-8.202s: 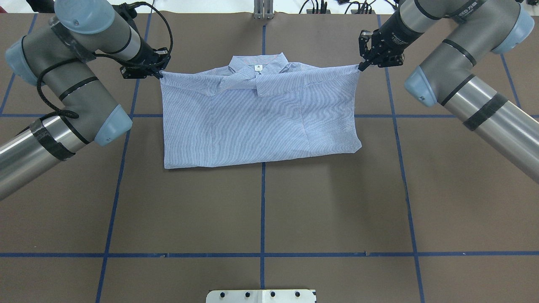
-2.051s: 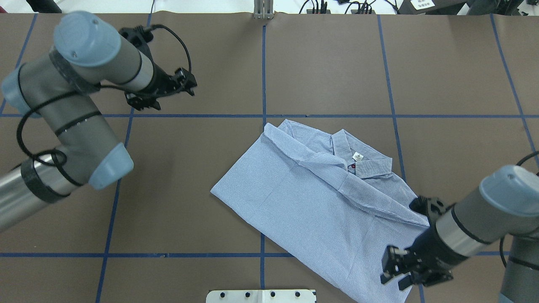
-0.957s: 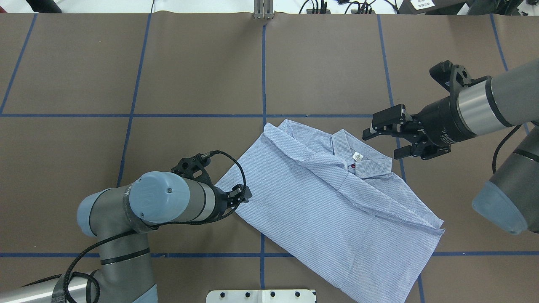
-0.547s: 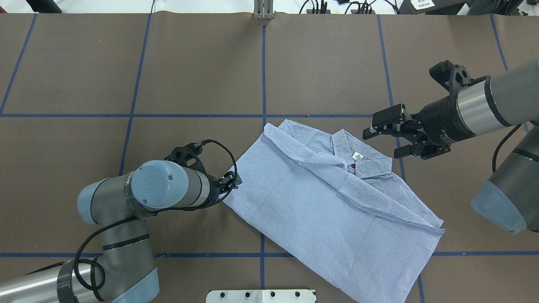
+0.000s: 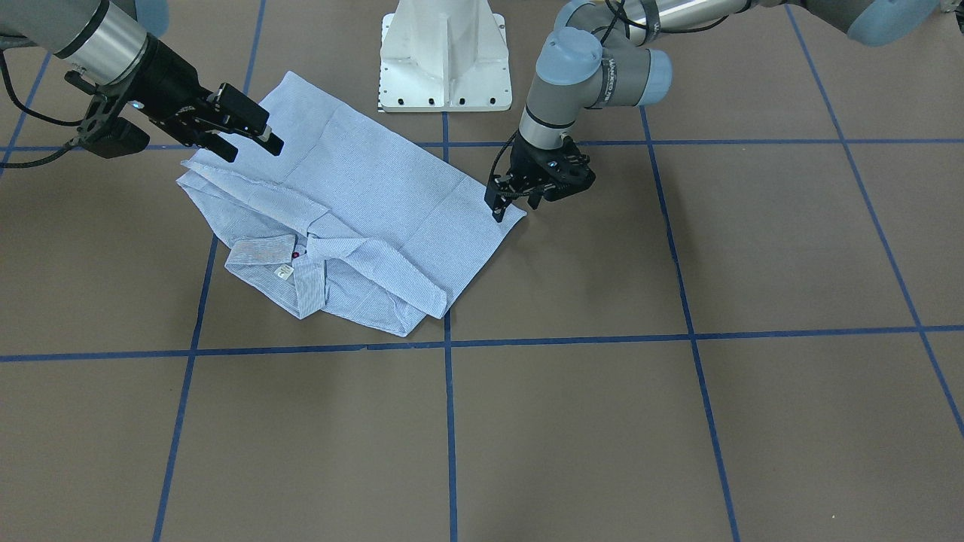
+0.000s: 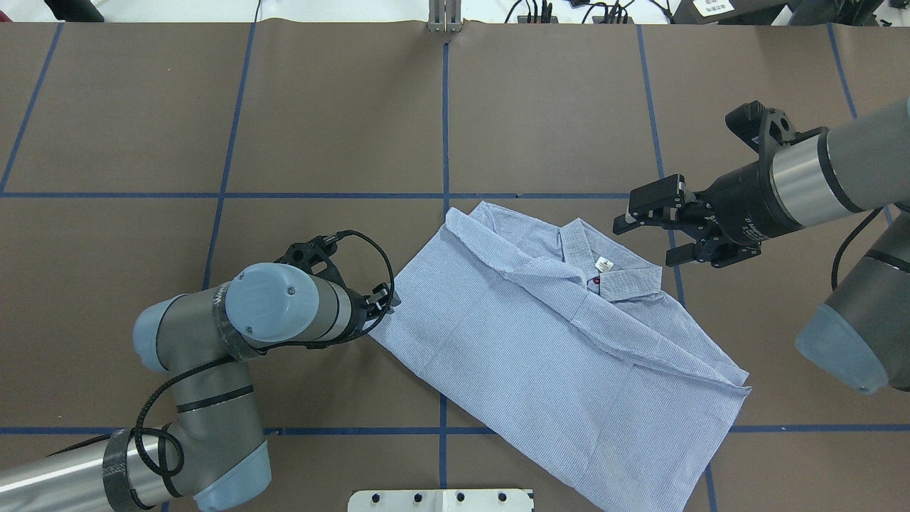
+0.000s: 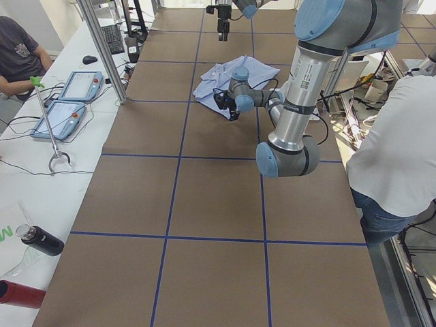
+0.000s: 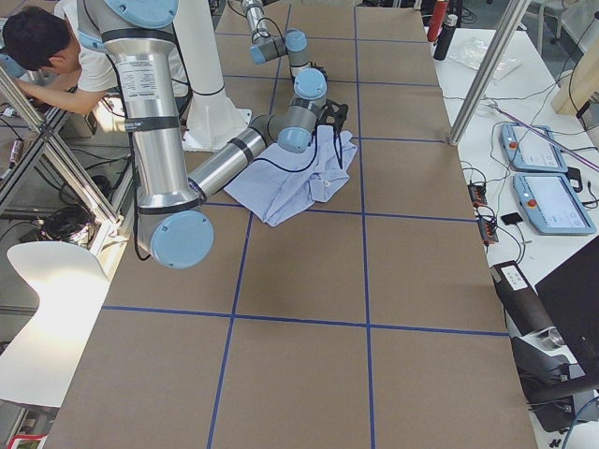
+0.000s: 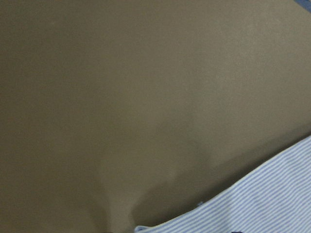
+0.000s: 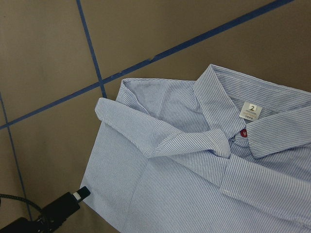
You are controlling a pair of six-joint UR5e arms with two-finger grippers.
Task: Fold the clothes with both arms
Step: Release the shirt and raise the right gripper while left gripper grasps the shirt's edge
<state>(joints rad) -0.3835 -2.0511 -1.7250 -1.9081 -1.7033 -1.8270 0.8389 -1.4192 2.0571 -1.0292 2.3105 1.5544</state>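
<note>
The clothes are one light blue striped shirt [image 6: 554, 355], folded and lying flat at a slant on the brown table, collar and white label [image 6: 604, 264] upward. My left gripper [image 6: 387, 302] points down at the shirt's left corner; in the front-facing view its fingers [image 5: 497, 209] appear open, astride that corner [image 5: 516, 209]. The left wrist view shows only table and the shirt's edge [image 9: 272, 199]. My right gripper [image 6: 643, 245] hovers open just right of the collar, holding nothing; it also shows open from the front [image 5: 254, 152]. The right wrist view looks down on the collar [image 10: 228, 111].
Blue tape lines [image 6: 444, 107] divide the table into squares. The white pedestal base [image 5: 444, 53] stands at the near edge behind the shirt. A person [image 7: 395, 136] stands beside the table, and control tablets [image 8: 543, 150] lie on a side bench.
The shirt was dragged from the far centre to its slanted spot and released. My left gripper swung to its left corner and crept slightly left. The right gripper has moved up beside the collar.
</note>
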